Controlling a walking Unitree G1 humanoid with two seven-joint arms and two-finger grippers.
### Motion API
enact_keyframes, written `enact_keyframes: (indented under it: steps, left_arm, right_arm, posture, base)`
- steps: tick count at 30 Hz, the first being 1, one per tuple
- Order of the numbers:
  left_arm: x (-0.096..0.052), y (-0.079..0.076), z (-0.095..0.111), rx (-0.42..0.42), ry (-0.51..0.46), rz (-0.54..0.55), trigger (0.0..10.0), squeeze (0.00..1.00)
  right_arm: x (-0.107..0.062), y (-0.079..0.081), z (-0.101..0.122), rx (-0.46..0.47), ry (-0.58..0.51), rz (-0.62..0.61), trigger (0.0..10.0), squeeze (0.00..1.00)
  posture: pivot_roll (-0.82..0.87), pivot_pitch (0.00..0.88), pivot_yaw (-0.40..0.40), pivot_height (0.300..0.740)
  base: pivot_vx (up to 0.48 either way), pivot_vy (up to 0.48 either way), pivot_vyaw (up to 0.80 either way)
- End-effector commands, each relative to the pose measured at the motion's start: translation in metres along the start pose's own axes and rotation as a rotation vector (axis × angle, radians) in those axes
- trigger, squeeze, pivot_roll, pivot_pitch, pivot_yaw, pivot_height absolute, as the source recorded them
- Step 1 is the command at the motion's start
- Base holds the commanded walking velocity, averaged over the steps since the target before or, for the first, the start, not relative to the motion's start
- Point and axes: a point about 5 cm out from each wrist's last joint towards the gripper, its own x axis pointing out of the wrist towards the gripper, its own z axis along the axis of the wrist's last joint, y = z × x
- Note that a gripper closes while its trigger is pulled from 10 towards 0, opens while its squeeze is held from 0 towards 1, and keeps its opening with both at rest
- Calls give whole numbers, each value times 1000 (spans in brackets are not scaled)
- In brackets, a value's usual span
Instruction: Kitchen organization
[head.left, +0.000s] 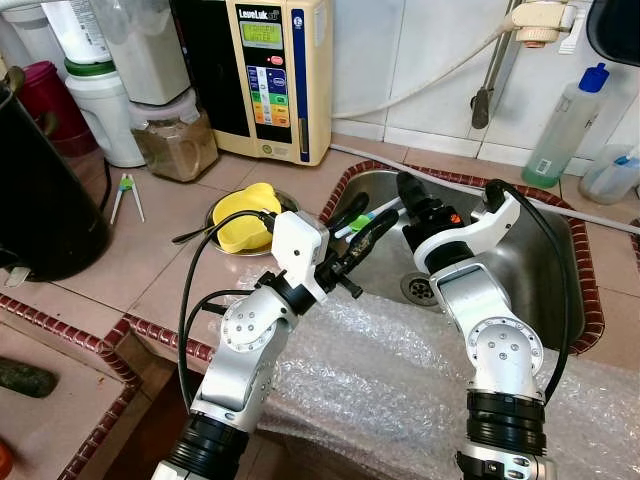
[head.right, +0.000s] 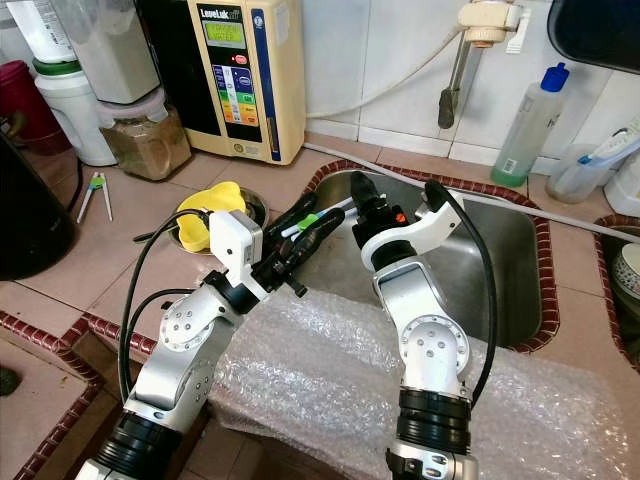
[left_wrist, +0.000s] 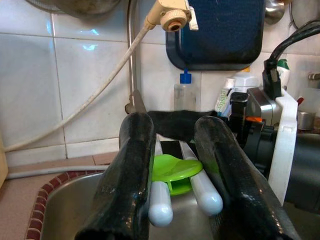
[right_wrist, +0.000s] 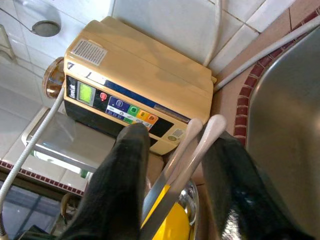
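Over the left part of the steel sink (head.left: 530, 270), both grippers meet on one tool (left_wrist: 161, 200) with two white handles and a green piece between them. My left gripper (head.left: 374, 220) is shut on the handles, whose rounded ends point back toward its wrist. My right gripper (head.left: 408, 196) comes from the opposite side. In the right wrist view its fingers (right_wrist: 129, 165) press against the same tool (right_wrist: 197, 137), its two pale tips between them.
A steel bowl with a yellow object (head.left: 244, 218) sits on the counter left of the sink. Behind stand a cream water machine (head.left: 270, 75), jars (head.left: 175, 140) and a black pot (head.left: 40, 200). Bubble wrap (head.left: 380, 370) covers the front edge. A bottle (head.left: 565, 125) stands at the back right.
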Motion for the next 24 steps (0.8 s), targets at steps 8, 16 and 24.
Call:
enact_keyframes:
  steps: [8, 16, 24]
  left_arm:
    - [-1, 1, 0, 22, 4, -2, 0, 0]
    - [0, 5, -2, 44, 20, 13, 3020, 0]
    - [-5, 12, -16, 14, 106, 46, 10000, 1000]
  right_arm:
    - [6, 7, -1, 31, -15, 13, 0, 0]
    - [5, 5, 1, 30, -37, 0, 0, 0]
    - [7, -6, 17, -1, -129, -80, 0, 0]
  posture:
    - [-22, 38, 48, 740]
    - [-24, 35, 53, 740]
    - [-20, 40, 53, 740]
  base:
    - [0, 0, 0]
    - [0, 0, 0]
    - [0, 0, 0]
